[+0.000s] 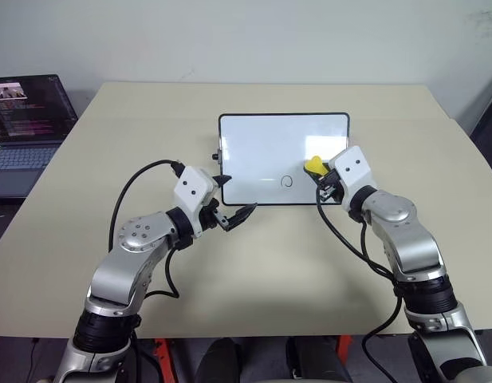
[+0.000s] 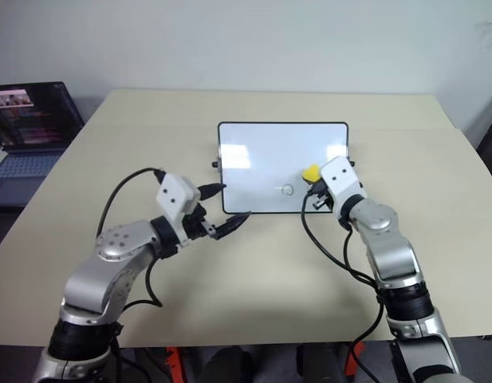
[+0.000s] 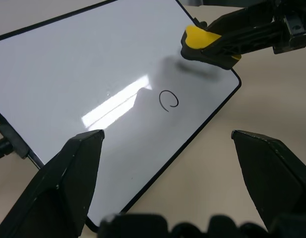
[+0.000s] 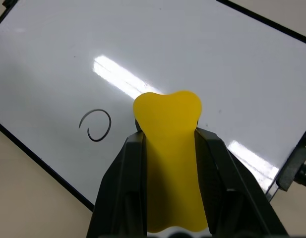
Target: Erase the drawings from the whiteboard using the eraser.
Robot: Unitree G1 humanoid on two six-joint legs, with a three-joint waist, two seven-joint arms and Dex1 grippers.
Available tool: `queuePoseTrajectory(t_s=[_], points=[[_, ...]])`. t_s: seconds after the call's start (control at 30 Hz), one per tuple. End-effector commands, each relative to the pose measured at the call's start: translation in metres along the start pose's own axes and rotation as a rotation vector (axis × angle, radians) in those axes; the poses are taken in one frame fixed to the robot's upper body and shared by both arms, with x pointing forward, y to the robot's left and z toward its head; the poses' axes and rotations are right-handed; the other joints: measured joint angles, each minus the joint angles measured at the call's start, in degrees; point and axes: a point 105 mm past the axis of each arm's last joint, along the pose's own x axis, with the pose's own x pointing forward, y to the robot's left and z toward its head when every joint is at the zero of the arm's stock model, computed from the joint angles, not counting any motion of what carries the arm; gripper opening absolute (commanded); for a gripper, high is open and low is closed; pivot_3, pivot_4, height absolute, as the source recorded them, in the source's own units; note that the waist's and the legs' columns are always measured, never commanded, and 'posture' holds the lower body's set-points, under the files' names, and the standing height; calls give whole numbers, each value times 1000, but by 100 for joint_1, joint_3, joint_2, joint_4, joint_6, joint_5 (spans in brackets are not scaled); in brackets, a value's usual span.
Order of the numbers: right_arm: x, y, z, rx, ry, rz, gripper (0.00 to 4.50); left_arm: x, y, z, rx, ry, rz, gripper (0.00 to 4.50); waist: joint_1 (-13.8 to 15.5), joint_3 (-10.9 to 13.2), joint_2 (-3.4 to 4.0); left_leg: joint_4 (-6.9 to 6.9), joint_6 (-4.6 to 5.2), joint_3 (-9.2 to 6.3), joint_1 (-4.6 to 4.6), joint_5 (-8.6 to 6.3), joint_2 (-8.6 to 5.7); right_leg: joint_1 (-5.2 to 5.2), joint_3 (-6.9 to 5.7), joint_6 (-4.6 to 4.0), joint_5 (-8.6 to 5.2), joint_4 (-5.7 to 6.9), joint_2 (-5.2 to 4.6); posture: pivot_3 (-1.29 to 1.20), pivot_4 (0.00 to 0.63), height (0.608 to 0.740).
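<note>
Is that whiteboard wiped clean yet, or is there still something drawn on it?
Not clean yet. One small black loop remains near the whiteboard's near edge, beside the yellow eraser clamped in the right gripper.

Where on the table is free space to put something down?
The table is bare near the robot, below the whiteboard, and along the far edge behind it. It is crowded at the board's near edge: the left claw on one side, the right claw gripping the eraser on the other.
</note>
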Motion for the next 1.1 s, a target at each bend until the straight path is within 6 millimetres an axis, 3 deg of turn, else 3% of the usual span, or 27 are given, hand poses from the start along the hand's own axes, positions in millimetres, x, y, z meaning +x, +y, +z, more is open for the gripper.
queuePoseTrajectory(t_s=[0.03,0.13,0.27,0.37,0.5,0.73,1.1], points=[[2,-1,21,-26,-76,-7,1102,-2,-1,15,48,-47,5,4500,0,0,0,0,0,0,0,0,0,0,0,0,0,0,0,0,150,740],[6,7,31,-15,-112,7,1102,-3,0,15,50,-46,8,4500,-8,0,0,0,0,0,0,0,0,0,-1,0,0,0,0,0,150,740],[18,31,52,16,-188,32,1102,-2,1,16,51,-46,9,4500,-32,0,0,-1,0,0,2,0,2,-1,0,0,0,4,1,0,150,740],[30,46,77,26,-266,53,1102,-2,3,17,55,-46,9,4500,-22,0,1,-1,-1,1,2,0,1,-6,1,0,0,10,1,0,150,740],[40,55,95,38,-314,67,1102,-2,3,18,58,-47,11,4500,1,0,1,2,-1,-1,1,1,0,-5,-1,0,0,7,0,0,150,740],[47,66,96,52,-331,93,1102,-3,3,18,55,-46,26,4500,-11,0,1,0,-2,-2,-3,1,0,-6,-2,0,0,1,-1,0,150,740],[49,69,89,48,-324,100,1102,-3,2,19,53,-43,28,4500,-14,0,1,-1,-2,-1,-2,1,0,-9,-2,0,0,5,-1,0,150,740]])
